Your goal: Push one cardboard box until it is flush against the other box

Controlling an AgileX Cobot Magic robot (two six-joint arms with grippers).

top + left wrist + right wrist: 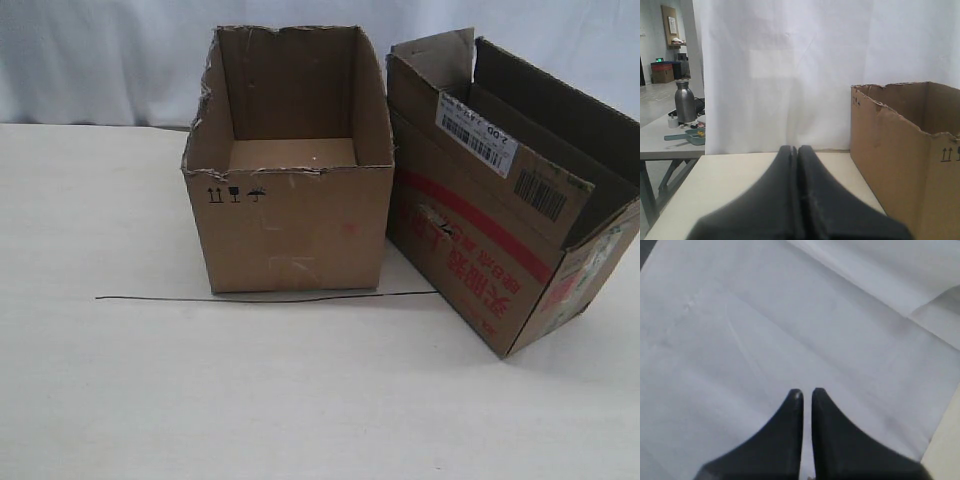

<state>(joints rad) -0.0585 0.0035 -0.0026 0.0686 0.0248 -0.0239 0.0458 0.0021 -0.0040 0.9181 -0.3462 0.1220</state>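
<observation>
- Exterior view: two cartons on the table (150,380). The open plain box (290,230) shows only its bare floor. The red-printed carton (480,250) stands just right of it, skewed, its inside shadowed. One thin black line (250,298) lies before the plain box.
- Left wrist view: left gripper (797,150) pressed together, empty, near the plain box (900,165).
- Right wrist view: right gripper (806,392) nearly together, empty.

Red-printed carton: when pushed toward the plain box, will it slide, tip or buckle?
Probably slides: the red-printed carton sits on a smooth table. It stands at an angle to the plain box, so it likely pivots first. Its raised flaps look thin and would probably bend.
</observation>
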